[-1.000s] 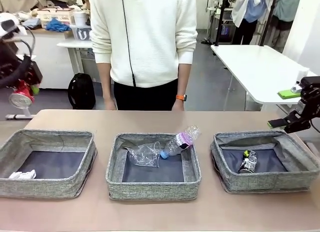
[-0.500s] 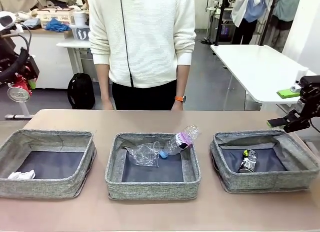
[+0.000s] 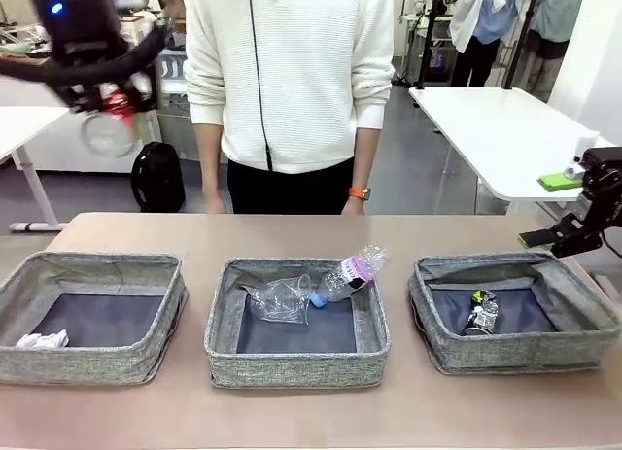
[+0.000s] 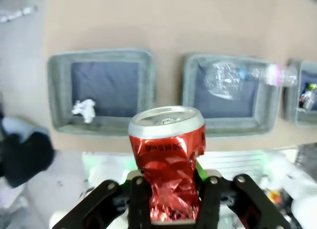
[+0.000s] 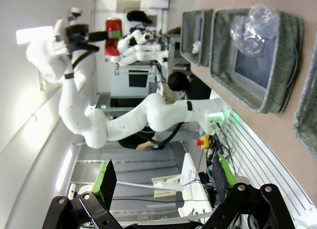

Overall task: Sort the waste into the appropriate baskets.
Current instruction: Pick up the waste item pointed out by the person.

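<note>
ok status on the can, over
Left gripper shut on crushed red can, raised high above the table. Right gripper open, idle beside right basket. Nothing in the way.

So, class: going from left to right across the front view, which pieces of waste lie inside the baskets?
Crumpled white paper ball → clear plastic cup → clear bottle with blue cap → dark crushed can.
</note>
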Action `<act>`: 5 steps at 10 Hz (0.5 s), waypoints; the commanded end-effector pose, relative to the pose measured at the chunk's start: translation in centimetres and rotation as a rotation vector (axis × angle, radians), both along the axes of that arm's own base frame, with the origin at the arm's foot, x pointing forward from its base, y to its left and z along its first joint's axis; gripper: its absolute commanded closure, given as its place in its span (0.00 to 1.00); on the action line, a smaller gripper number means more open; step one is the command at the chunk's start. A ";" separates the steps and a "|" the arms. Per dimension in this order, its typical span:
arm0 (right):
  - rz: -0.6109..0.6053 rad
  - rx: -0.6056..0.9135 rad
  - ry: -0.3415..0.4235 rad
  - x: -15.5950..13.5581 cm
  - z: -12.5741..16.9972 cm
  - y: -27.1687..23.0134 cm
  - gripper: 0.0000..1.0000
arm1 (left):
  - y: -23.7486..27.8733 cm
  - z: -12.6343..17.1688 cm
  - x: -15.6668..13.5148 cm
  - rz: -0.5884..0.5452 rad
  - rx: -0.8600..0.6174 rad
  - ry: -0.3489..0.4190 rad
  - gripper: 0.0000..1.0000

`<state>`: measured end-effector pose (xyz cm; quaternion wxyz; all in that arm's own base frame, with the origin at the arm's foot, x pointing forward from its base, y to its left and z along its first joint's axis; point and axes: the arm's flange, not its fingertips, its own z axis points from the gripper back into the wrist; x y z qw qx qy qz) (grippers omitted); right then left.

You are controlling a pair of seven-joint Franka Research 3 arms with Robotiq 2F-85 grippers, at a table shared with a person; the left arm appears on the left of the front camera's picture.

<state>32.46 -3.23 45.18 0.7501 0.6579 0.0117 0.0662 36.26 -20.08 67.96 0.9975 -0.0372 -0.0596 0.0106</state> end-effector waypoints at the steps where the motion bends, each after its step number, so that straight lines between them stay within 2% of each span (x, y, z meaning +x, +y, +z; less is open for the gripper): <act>1: 0.004 0.004 0.023 0.0 0.5 0.0 0.00 | -5.4 1.9 4.0 0.067 0.006 -0.012 0.71; 2: 0.004 0.004 0.023 0.0 0.5 0.0 0.00 | -8.8 2.7 4.2 0.068 -0.022 -0.012 0.71; 3: 0.004 0.004 0.023 0.0 0.5 0.0 0.00 | -12.6 3.3 3.9 0.038 -0.113 0.024 0.71; 4: 0.004 0.004 0.023 0.0 0.5 0.0 0.00 | -14.3 3.6 3.8 -0.027 -0.150 0.095 0.71; 5: 0.004 0.004 0.023 0.0 0.5 0.0 0.00 | -16.0 4.2 4.3 -0.039 -0.186 0.114 0.71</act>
